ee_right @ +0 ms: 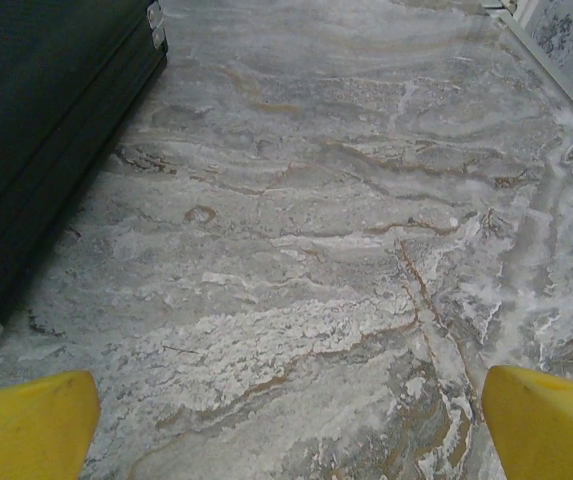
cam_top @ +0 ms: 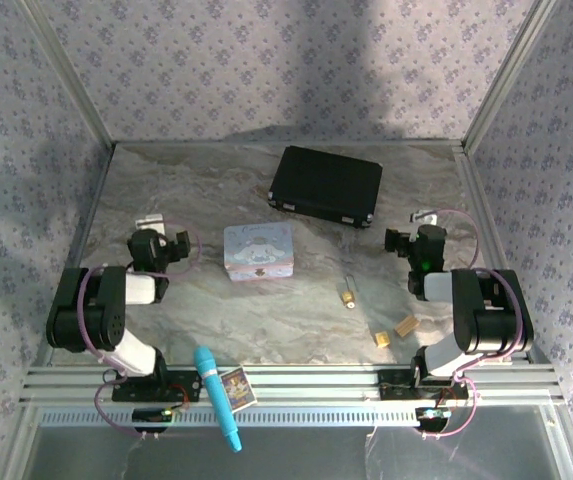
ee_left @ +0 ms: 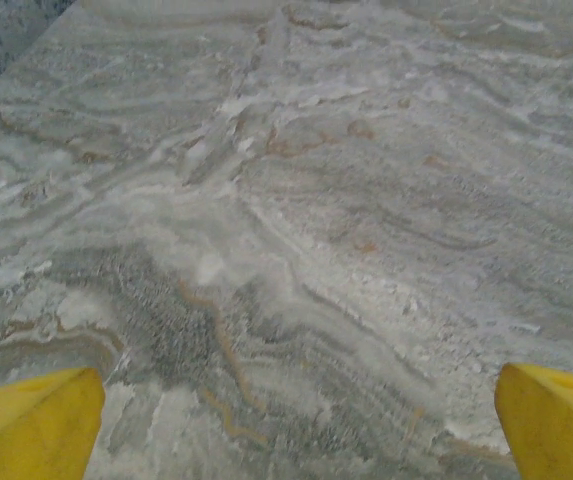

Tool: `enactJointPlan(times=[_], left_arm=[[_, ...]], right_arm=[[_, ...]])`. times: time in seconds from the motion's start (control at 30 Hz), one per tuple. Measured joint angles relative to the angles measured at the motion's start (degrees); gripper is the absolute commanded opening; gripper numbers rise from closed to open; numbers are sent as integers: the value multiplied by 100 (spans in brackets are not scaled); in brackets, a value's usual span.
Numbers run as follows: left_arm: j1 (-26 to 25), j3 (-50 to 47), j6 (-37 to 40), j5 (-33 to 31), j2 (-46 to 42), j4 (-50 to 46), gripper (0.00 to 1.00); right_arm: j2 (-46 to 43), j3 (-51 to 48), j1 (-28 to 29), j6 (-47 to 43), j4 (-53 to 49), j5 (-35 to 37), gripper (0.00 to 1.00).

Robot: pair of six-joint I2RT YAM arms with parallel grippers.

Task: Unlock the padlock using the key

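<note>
Right pincer point(ee_right: 288, 428) spread wide over marble table point(ee_right: 346, 250); black case point(ee_right: 36, 110) left.

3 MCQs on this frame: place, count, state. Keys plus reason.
1. The padlock lies: A) on the table right of the pastel tin B) on the tin's lid C) far left corner
2. Tan blocks on the table: A) one B) two C) four
3. Right gripper: A) shut tight B) open, empty C) shut on the padlock
1A, it sits on marble beside the tin; 2B, a pair near the front edge; 3B, yellow fingers wide apart over bare table.
</note>
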Motion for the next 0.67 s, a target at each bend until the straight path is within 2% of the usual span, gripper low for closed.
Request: enactJointPlan(times=[0.67], left_arm=[[0,26,48,13,0,83,100]], right_arm=[[0,0,-37,-33,85,-160,99]])
